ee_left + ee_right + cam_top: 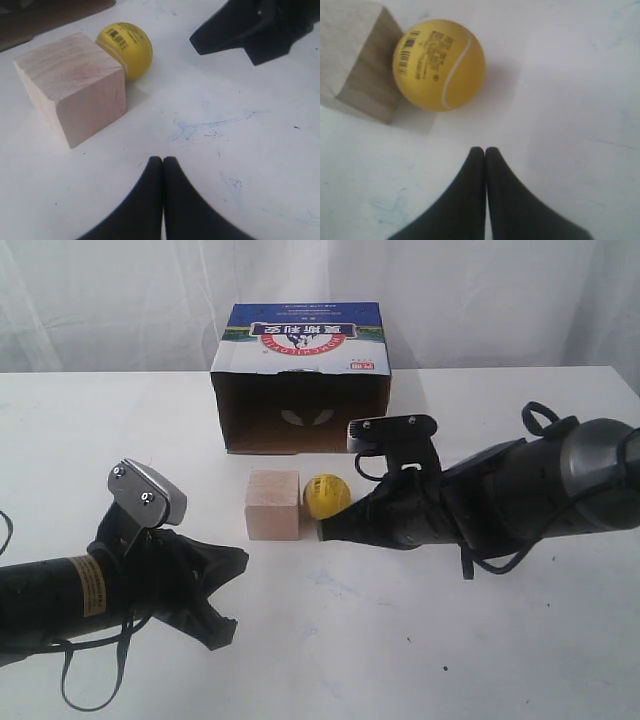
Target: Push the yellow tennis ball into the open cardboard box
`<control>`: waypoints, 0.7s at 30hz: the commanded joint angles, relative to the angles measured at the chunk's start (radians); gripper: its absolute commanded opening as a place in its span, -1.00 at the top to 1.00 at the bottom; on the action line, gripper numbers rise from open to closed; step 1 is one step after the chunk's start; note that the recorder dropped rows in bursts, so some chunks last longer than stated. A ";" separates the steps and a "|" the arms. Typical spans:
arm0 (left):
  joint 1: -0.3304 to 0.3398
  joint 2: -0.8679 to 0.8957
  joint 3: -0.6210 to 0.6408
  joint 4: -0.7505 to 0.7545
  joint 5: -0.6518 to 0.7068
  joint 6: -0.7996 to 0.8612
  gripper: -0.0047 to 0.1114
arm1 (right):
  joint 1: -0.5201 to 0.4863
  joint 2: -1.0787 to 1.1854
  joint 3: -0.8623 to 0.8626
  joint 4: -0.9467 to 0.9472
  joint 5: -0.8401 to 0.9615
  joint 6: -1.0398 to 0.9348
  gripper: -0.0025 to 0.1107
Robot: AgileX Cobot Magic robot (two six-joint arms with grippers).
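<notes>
The yellow tennis ball [326,496] [125,48] [439,64] rests on the white table [420,640], touching the right side of the pale wooden cube [274,504] [72,85] [355,60]. Behind both stands the open cardboard box [300,380], its dark opening facing the ball. My right gripper [326,529] [484,150] is shut on nothing, its tip low on the table just in front of the ball. At the lower left my left gripper [228,590] [163,160] is shut too and empty, well short of the cube.
A white curtain [120,300] hangs behind the table. The right gripper's black fingers [240,30] show in the left wrist view beyond the ball. Faint blue marks [200,125] stain the tabletop.
</notes>
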State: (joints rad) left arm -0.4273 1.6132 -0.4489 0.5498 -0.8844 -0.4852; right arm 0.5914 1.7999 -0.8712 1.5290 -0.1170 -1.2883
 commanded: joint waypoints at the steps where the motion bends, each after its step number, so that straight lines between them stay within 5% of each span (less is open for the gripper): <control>1: -0.004 -0.009 0.010 0.024 -0.004 -0.012 0.92 | 0.002 -0.002 -0.005 -0.020 0.051 -0.017 0.96; 5: -0.004 -0.009 0.010 0.024 -0.004 -0.012 0.92 | 0.002 0.011 -0.005 -0.014 0.190 -0.017 0.96; 13: -0.004 -0.009 0.010 0.031 -0.006 -0.012 0.92 | 0.002 0.125 -0.139 -0.056 0.130 -0.017 0.96; 17: -0.004 -0.009 0.010 0.031 -0.006 -0.012 0.92 | -0.003 0.201 -0.279 -0.094 -0.053 -0.020 0.96; 21: -0.004 -0.009 0.010 0.069 -0.012 -0.028 0.92 | -0.022 0.200 -0.313 -0.094 0.001 -0.028 0.96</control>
State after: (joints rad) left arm -0.4273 1.6132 -0.4489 0.5848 -0.8881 -0.4920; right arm 0.5820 2.0069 -1.1701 1.4410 -0.1381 -1.3037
